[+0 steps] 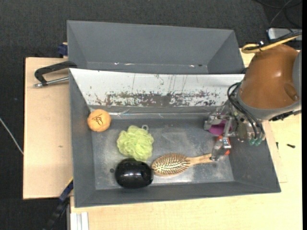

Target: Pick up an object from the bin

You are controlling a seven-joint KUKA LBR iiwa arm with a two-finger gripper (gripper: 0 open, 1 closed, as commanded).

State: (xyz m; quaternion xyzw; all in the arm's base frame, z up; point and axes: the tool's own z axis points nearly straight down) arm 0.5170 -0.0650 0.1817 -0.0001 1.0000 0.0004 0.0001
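Grey metal bin (144, 47), end effector (219, 152) at 3 o'clock over the handle tip of a wooden hairbrush (172, 164) lying at 6 o'clock, black rounded object (133, 173) at 7 o'clock, green mesh sponge (136, 143) just beyond it, orange ball (99, 120) at 9 o'clock

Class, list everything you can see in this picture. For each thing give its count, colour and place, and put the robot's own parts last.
Grey metal bin: one, grey, middle of the view, holding the rest.
Orange ball with a dark mark: one, orange, left side by the back wall.
Yellow-green mesh bath pouf: one, yellow-green, left of centre.
Glossy black rounded object: one, black, front left, next to the brush head.
Wooden hairbrush: one, tan, front centre, handle pointing right.
Small magenta piece: one, magenta, right side; loose thing or robot part, cannot tell.
Gripper: one, metal, at the hairbrush's handle end.
Arm with orange cover: one, orange-brown, right edge.
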